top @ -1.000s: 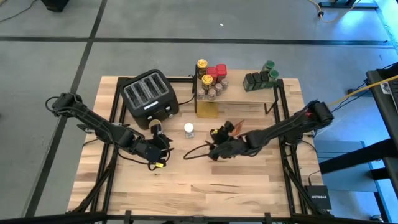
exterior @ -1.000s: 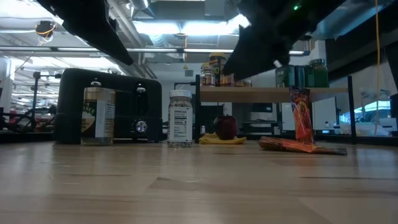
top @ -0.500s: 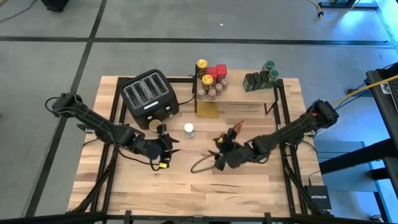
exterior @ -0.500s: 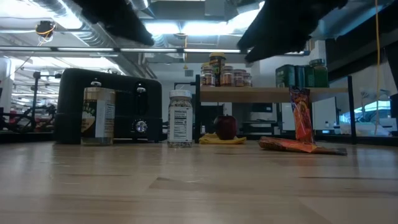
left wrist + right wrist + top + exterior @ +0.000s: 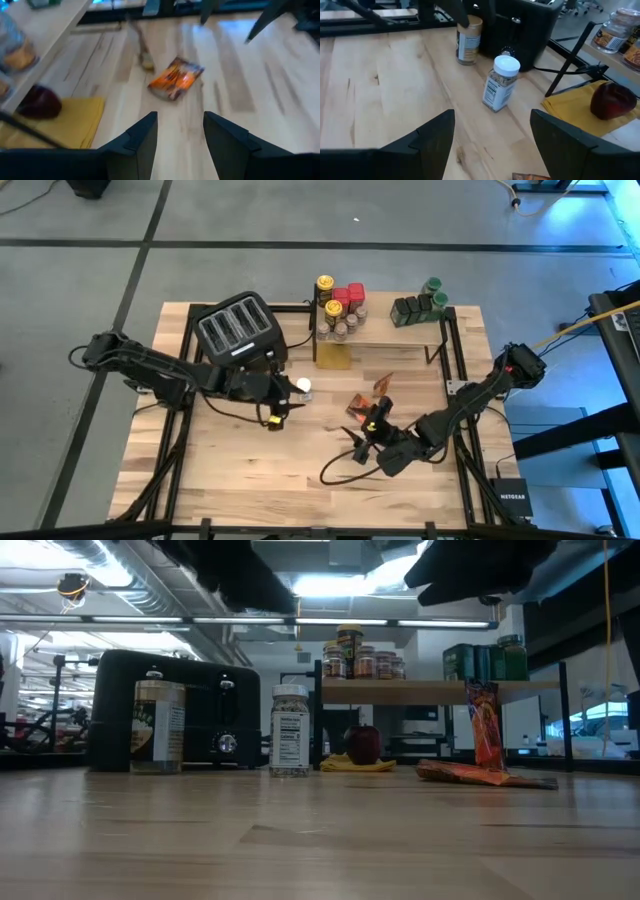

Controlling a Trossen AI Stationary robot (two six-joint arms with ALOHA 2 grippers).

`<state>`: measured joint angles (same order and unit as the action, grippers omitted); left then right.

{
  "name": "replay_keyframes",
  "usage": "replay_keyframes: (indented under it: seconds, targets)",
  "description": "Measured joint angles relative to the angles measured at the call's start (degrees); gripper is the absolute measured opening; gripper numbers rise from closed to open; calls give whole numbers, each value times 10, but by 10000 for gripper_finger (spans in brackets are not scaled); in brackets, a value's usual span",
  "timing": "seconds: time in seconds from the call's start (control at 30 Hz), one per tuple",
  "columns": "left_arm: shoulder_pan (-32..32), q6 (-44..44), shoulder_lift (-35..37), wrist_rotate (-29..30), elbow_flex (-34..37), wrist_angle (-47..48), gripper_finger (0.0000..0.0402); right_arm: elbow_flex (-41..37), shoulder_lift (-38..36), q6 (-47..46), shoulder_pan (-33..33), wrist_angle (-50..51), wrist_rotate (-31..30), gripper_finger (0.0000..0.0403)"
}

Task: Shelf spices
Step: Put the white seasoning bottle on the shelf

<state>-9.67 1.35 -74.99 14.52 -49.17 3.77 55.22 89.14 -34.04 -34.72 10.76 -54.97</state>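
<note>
The toaster (image 5: 237,332) sits at the counter's (image 5: 240,490) far left with a tan-lidded jar (image 5: 158,726) in front of it. The left hand (image 5: 285,402) hovers empty, fingers spread, just beside the white-lidded jar (image 5: 304,387). Farther right, foil packets (image 5: 364,404) lie on the counter. The right hand (image 5: 362,445) hangs near them, spread and empty. Behind, the shelf (image 5: 400,336) carries more jars (image 5: 340,302).
</note>
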Motion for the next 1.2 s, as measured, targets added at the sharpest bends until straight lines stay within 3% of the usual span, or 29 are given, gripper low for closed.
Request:
replay_keyframes:
  seconds: [0.2, 0.4, 0.53, 0.67, 0.9, 1.2]
  targets:
    - [14, 15, 0, 9, 0, 96, 153, 0, 23, -21, 33, -10, -5, 266]
    - [25, 52, -5, 81, 1, 188, 153, 0, 75, 10, 102, -53, 45, 266]
    - [37, 32, -8, 87, 29, 141, 153, 0, 102, 93, 155, -100, 117, 266]
    - [61, -4, -10, 89, 78, 73, 153, 0, 116, 117, 195, -130, 168, 266]
    - [96, -24, -15, 70, 125, -40, 153, 0, 172, 126, 215, -207, 167, 266]
    - [123, -32, -55, 45, 150, -119, 153, 0, 235, 166, 224, -334, 142, 266]
